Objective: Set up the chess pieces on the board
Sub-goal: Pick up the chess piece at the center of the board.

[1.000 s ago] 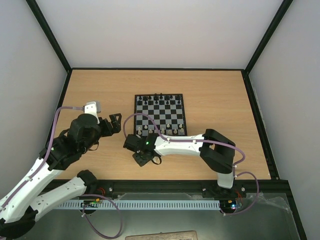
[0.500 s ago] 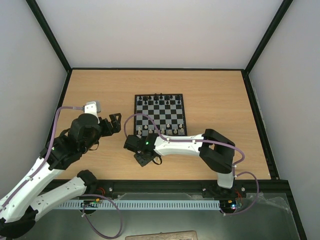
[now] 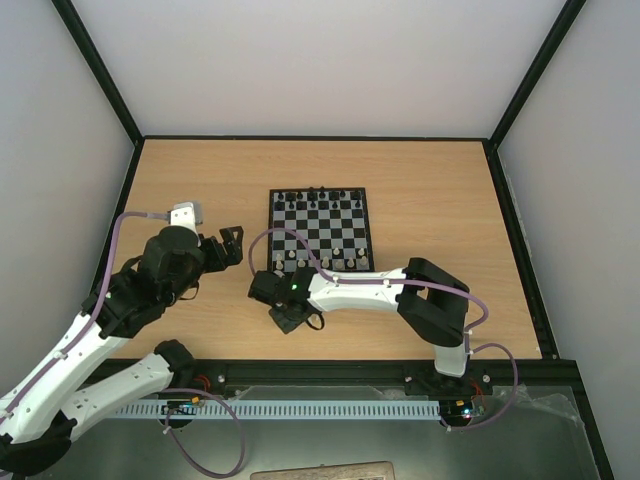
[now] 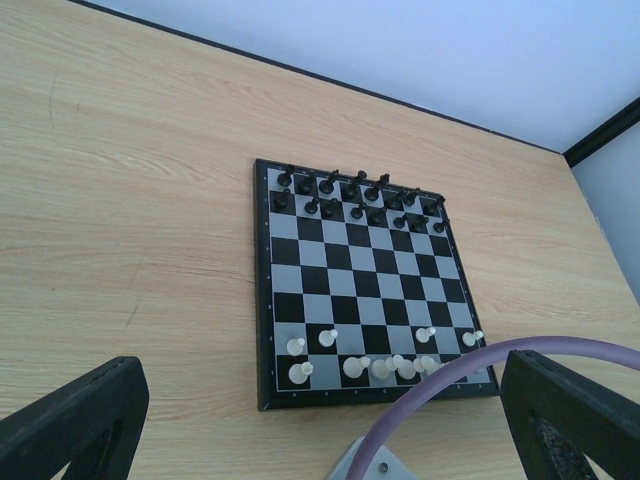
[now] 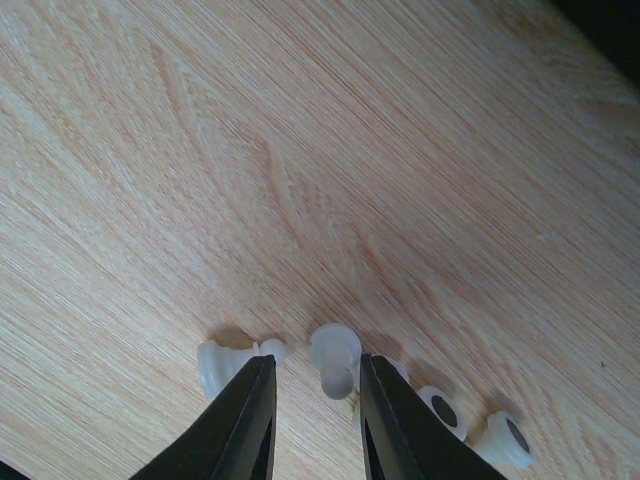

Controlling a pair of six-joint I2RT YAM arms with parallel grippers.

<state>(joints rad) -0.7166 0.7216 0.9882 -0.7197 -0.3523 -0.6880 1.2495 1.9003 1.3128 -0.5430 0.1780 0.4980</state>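
Left arm (image 3: pixel 110 320) angled up over the left side. Left gripper (image 3: pixel 231 246) held high, fingers (image 4: pixel 75 415) spread wide. Right arm (image 3: pixel 365 290) stretched low to the left. Right gripper (image 5: pixel 317 368) pointed straight down, tips near the surface and narrowly apart.

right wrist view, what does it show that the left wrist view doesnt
Only right wrist: loose white pieces lying on the table, one between the right gripper's fingers. Only left wrist: the board, black pieces along its far rows, some white ones on its near rows, and a purple cable. Both: the same table.
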